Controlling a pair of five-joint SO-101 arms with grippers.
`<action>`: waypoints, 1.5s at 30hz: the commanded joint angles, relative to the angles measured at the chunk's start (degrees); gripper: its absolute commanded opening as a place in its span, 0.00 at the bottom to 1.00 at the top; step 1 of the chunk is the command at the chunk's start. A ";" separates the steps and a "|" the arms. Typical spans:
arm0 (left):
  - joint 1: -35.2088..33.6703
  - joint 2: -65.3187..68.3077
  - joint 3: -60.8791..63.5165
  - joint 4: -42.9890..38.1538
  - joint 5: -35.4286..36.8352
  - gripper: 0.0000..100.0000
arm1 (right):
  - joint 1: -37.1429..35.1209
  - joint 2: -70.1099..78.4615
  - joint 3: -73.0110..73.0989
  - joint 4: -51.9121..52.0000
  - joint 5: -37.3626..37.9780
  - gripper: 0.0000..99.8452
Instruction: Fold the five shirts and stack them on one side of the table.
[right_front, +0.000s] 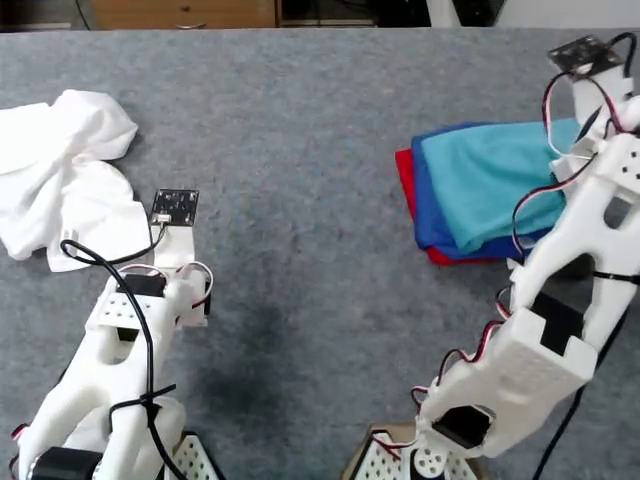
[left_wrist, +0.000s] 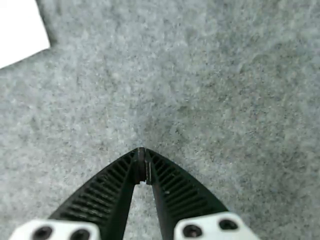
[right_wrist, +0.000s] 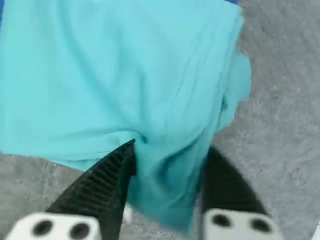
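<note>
A crumpled pile of white shirts (right_front: 60, 175) lies at the table's left side; a corner of white shirt (left_wrist: 20, 30) shows in the left wrist view. At the right sits a folded stack: a red shirt (right_front: 405, 175) at the bottom, a blue shirt (right_front: 430, 205) on it, and a teal shirt (right_front: 490, 180) on top. My left gripper (left_wrist: 141, 165) is shut and empty just above bare grey felt, right of the white pile. My right gripper (right_wrist: 170, 150) is open at the teal shirt's (right_wrist: 100, 75) edge, with a bunched fold of it between the fingers.
The grey felt table (right_front: 300, 150) has wide free room in the middle. The right arm (right_front: 560, 300) stretches over the stack's right part and hides it. Wooden furniture (right_front: 180, 12) stands beyond the far edge.
</note>
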 joint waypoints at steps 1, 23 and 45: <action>-0.62 -1.36 -0.26 -0.26 -0.53 0.02 | 0.31 -2.51 -5.41 0.26 -0.09 0.45; -1.05 -1.89 -4.75 7.12 -0.26 0.02 | 0.84 12.62 -1.01 -2.73 0.44 0.00; -38.24 17.89 -57.05 28.57 -3.43 0.23 | -5.85 8.40 -18.24 4.40 -3.08 0.00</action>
